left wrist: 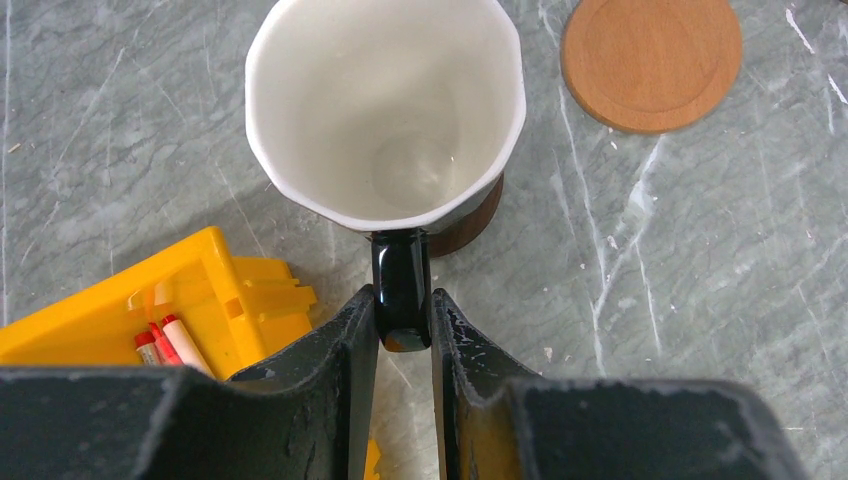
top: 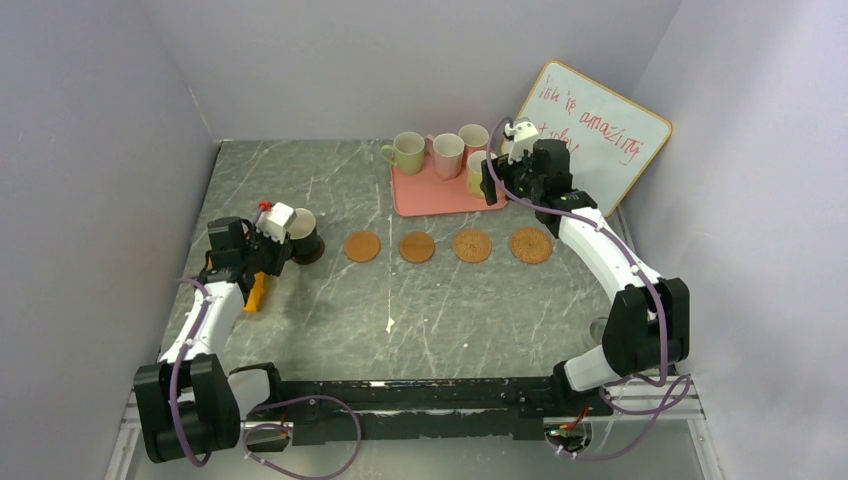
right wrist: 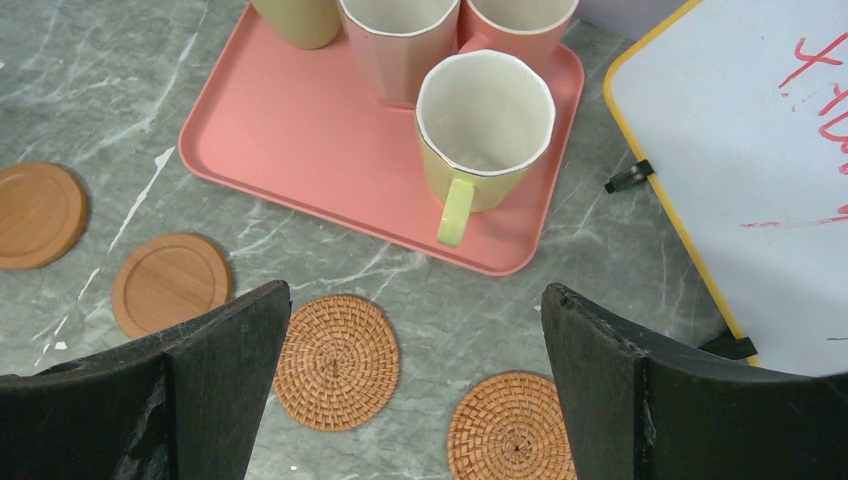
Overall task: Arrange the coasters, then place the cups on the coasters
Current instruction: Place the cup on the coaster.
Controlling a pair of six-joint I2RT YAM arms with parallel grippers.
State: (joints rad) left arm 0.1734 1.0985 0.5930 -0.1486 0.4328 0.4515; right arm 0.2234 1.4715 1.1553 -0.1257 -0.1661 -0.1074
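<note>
My left gripper point(left wrist: 403, 318) is shut on the black handle of the dark brown cup point(left wrist: 385, 110), which is upright with a pale inside. A dark brown coaster point(left wrist: 472, 226) shows under the cup's base. From above, this cup point(top: 305, 235) is at the left end of a row of orange-tan coasters point(top: 363, 246), point(top: 417, 246), point(top: 472, 245), point(top: 531, 245). My right gripper point(right wrist: 415, 300) hangs open above the two woven coasters point(right wrist: 337, 360). It faces the handle of a pale green cup point(right wrist: 485, 125) on the pink tray point(right wrist: 290, 130).
The tray point(top: 430, 195) also carries another green cup point(top: 407, 152) and two pink cups point(top: 447, 155). A whiteboard point(top: 600, 135) leans at the back right. A yellow box point(left wrist: 150, 310) of crayons lies beside my left gripper. Walls close in three sides.
</note>
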